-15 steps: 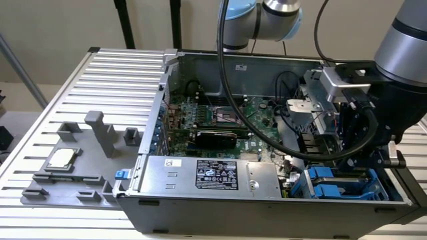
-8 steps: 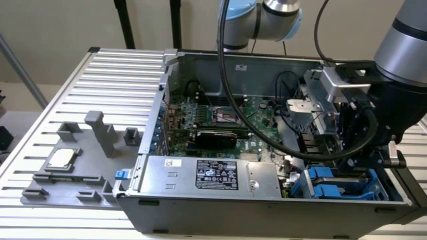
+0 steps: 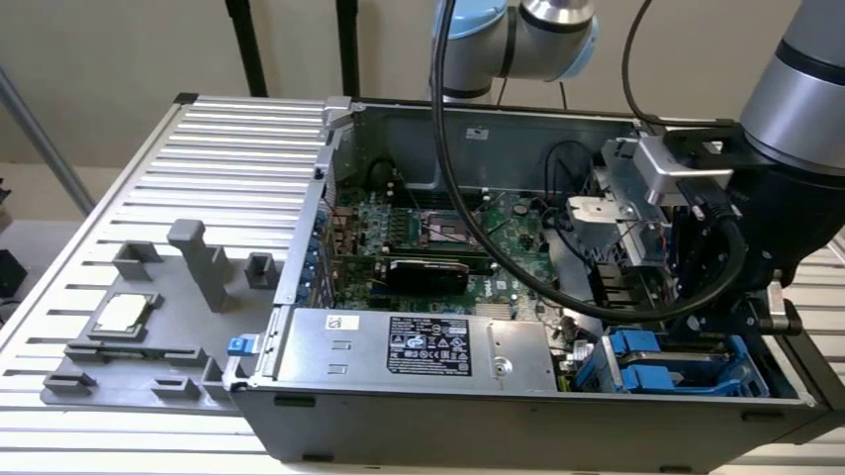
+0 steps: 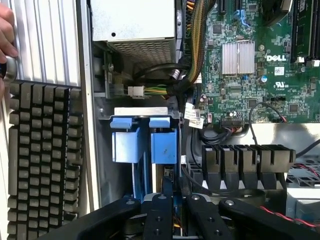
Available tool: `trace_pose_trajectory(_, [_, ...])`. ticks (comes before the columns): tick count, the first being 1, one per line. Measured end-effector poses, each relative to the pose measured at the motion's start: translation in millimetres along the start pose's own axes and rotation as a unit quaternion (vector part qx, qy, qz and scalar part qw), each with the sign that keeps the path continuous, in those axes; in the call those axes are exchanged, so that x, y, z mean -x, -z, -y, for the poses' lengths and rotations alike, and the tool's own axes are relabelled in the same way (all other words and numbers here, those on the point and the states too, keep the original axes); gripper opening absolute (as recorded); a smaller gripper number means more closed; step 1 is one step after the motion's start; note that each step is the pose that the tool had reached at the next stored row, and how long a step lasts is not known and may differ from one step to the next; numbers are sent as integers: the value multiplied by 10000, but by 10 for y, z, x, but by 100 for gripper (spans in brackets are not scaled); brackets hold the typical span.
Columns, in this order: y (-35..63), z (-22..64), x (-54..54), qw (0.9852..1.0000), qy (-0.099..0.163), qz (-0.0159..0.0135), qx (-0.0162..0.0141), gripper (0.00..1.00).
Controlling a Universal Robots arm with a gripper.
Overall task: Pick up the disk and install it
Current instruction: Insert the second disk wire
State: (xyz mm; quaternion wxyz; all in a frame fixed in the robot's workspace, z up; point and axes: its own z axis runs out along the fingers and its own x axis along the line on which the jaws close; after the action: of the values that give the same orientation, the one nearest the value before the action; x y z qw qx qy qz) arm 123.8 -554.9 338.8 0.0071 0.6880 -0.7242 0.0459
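The exterior view takes in the whole open computer case (image 3: 528, 247) standing on a ribbed metal surface (image 3: 198, 178), with the robot arm (image 3: 805, 119) reaching down into the case's corner nearest the exterior view's right and front. There the disk (image 3: 660, 366) sits in the drive bay, its blue plastic rails showing beside the large silver box with a black label (image 3: 422, 346). On the surface toward the exterior view's left lies a grey fixture tray (image 3: 145, 336) carrying one small square silver chip (image 3: 122, 315). The wrist view looks straight down into that same bay and shows what the other cannot: two blue carrier tabs (image 4: 145, 140) side by side, a strip of silver metal above them, and the black links of the claw (image 4: 172, 200) closing in around the blue carrier's lower part. Whether the fingers are clamped on the disk or loose I cannot tell, since the tips are hidden among the linkage. This view also shows the green motherboard (image 4: 260, 65), a row of four black connectors (image 4: 245, 165), a black keyboard (image 4: 40, 160) outside the case wall, and part of a person's hand (image 4: 6, 35) at the frame edge.
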Motion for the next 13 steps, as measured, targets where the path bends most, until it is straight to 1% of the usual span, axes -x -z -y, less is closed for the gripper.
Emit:
trace_pose_trajectory(5, [0,0,0,10000,0,-4,0,0])
trace_pose_trajectory(13, [-46,-2,0,10000,0,-5,0,0])
